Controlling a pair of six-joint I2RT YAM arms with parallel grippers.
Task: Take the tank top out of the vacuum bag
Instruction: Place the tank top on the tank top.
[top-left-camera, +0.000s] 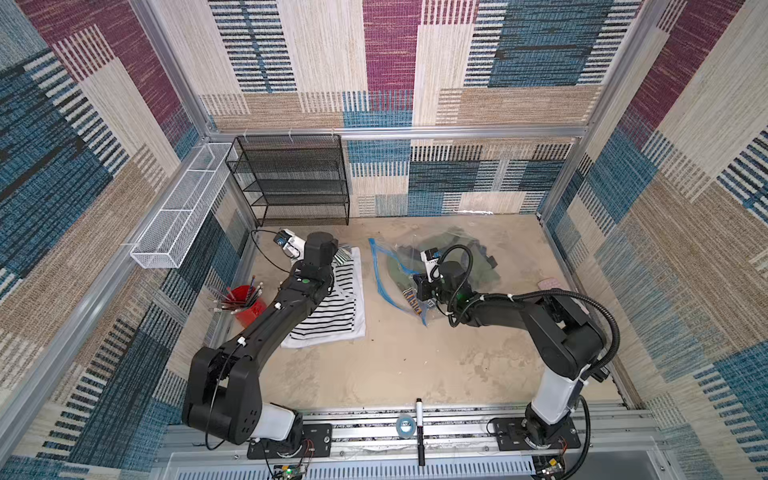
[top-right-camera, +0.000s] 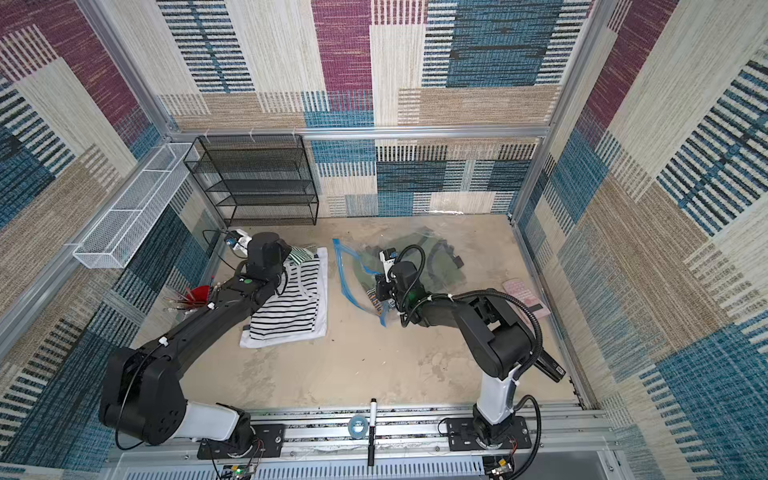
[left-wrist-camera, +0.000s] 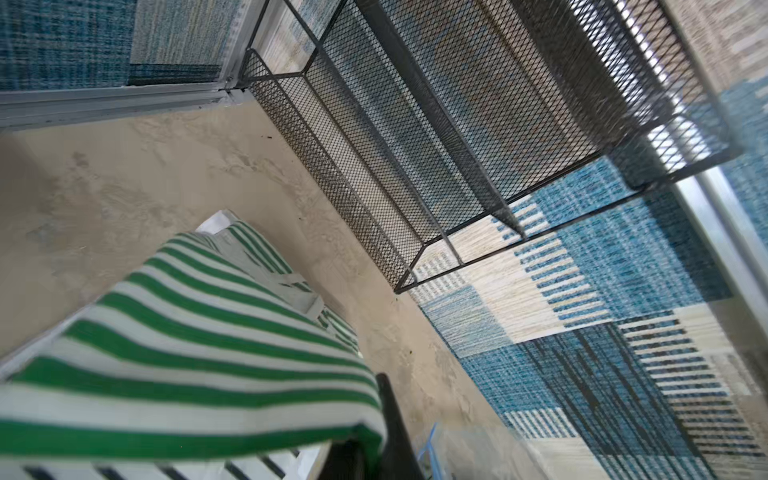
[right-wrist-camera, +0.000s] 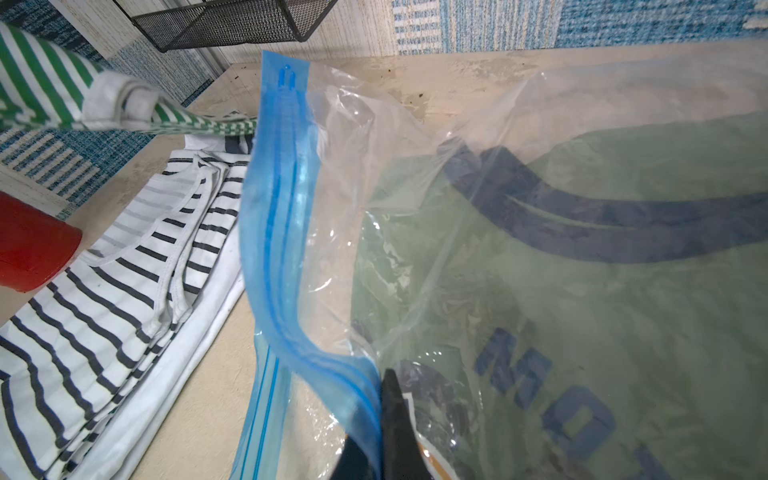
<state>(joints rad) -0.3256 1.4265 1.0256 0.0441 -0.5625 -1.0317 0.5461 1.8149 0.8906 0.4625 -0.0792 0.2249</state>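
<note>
The right fingers (right-wrist-camera: 395, 415) pinched the blue zip strip (right-wrist-camera: 282, 208) of the vacuum bag (right-wrist-camera: 395, 137). The bag lay on the bench (top-left-camera: 395, 365) beyond them, and a green garment (right-wrist-camera: 623, 324) inside it read "MO". The left arm (top-left-camera: 270, 316), stretched forward, had its left fingers (left-wrist-camera: 388, 411) clamped on a green-striped tank top (left-wrist-camera: 187, 353), outside the bag.

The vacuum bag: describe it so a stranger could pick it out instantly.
Right of the black mesh rack, on the table, lies the vacuum bag, beside a pile of striped tops. It alone is clear crinkly plastic with a bright blue zip strip.
</note>
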